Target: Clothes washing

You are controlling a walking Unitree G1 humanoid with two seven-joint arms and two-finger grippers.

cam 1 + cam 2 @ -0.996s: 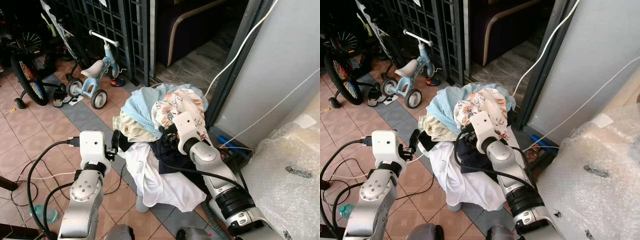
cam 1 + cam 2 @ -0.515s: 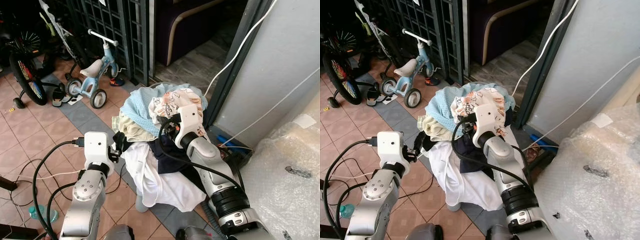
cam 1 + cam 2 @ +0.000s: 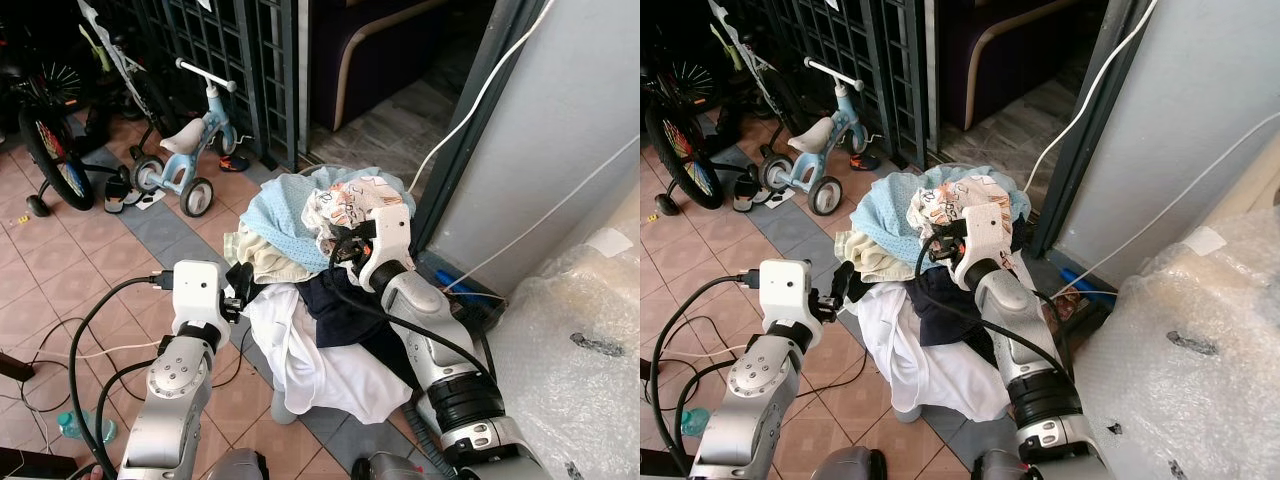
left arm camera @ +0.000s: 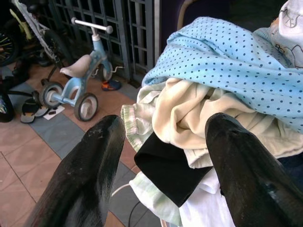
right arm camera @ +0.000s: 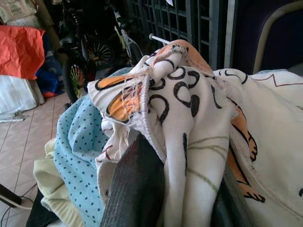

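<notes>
1. A grey wall (image 3: 590, 110) with a white cable (image 3: 470, 110) running down it stands on the robot's right, and a dark metal grille (image 3: 215, 50) closes the background on its left.
2. Bubble wrap (image 3: 570, 350) covers something bulky at the lower right.
3. The heap of laundry (image 3: 310, 290) sits on a raised support straight ahead, between the two arms and near the wall's corner. A white garment (image 3: 320, 355) spills down its front, a dark garment (image 3: 340, 300) lies mid-heap, and a cream cloth (image 4: 189, 113) lies under a light blue dotted cloth (image 3: 280, 215).
4. A black bicycle (image 3: 45, 130) and a small blue tricycle (image 3: 185, 155) stand by the grille, well apart from the heap.
5. The right gripper (image 3: 345, 245) is at the top of the heap, its fingers closed on the patterned cloth (image 5: 189, 118), white with black rings and orange patches, which bunches up between them.
6. The left gripper (image 4: 165, 156) hovers just beside the heap's left edge, fingers spread wide with nothing between them, pointing at the cream cloth and a black cloth (image 4: 170, 165) below it.
7. Black cables (image 3: 80, 340) loop over the floor beside the left arm.
</notes>
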